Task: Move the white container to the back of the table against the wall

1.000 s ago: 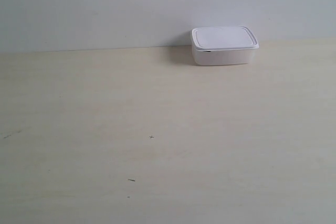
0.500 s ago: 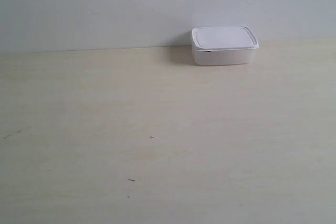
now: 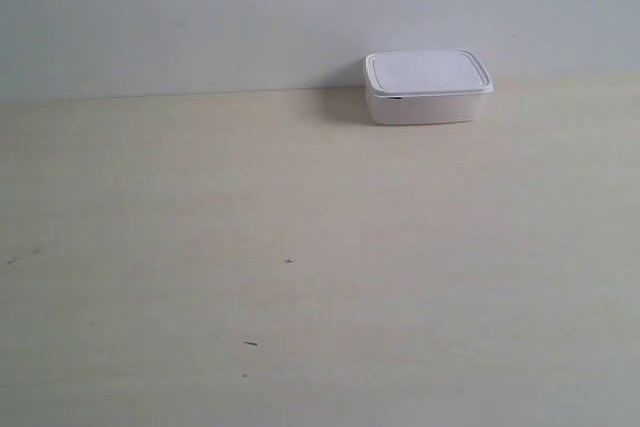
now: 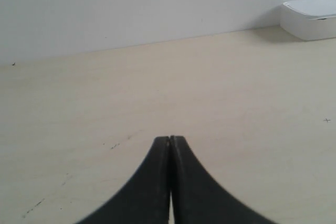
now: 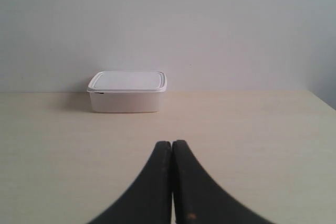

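Observation:
The white container (image 3: pixel 428 87) stands lidded at the back of the pale wood-grain table (image 3: pixel 300 247), its rear side against the plain wall (image 3: pixel 250 7). The right wrist view has the container (image 5: pixel 127 92) straight ahead, well beyond my right gripper (image 5: pixel 171 142), whose black jaws are shut with nothing between them. In the left wrist view the container (image 4: pixel 312 18) sits far off at the frame's edge, and my left gripper (image 4: pixel 169 138) is shut and empty, well above the table. Neither arm appears in the exterior view.
A few tiny dark specks (image 3: pixel 288 262) mark the tabletop. In the right wrist view the table's side edge (image 5: pixel 321 99) runs past the container. Nothing else stands on the surface in view.

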`<action>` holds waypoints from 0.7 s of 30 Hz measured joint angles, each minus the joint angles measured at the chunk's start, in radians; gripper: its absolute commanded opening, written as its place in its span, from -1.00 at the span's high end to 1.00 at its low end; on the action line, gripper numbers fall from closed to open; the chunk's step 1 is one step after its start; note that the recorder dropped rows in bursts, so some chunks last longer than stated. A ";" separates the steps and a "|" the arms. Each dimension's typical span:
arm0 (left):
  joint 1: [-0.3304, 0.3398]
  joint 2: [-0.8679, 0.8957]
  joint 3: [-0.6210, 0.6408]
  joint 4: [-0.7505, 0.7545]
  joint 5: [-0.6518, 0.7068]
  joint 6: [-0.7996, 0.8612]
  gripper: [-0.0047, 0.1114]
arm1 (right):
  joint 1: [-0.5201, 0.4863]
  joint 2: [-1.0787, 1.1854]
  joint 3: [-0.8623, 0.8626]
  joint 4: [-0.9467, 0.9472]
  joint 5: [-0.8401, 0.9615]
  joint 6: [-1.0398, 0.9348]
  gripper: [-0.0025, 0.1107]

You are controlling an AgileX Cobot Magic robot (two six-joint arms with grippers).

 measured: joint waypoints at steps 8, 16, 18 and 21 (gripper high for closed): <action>0.000 0.000 0.000 0.000 0.000 0.000 0.92 | 0.000 0.000 0.000 0.000 0.000 0.000 0.96; 0.000 0.000 0.000 0.000 0.000 0.000 0.92 | 0.000 0.000 0.000 0.000 0.008 0.000 0.96; 0.000 0.000 0.000 0.000 0.000 0.000 0.92 | 0.000 0.000 0.000 0.000 0.008 0.000 0.96; 0.000 0.000 0.000 0.000 0.000 0.000 0.92 | 0.000 0.000 0.000 0.000 0.008 0.000 0.96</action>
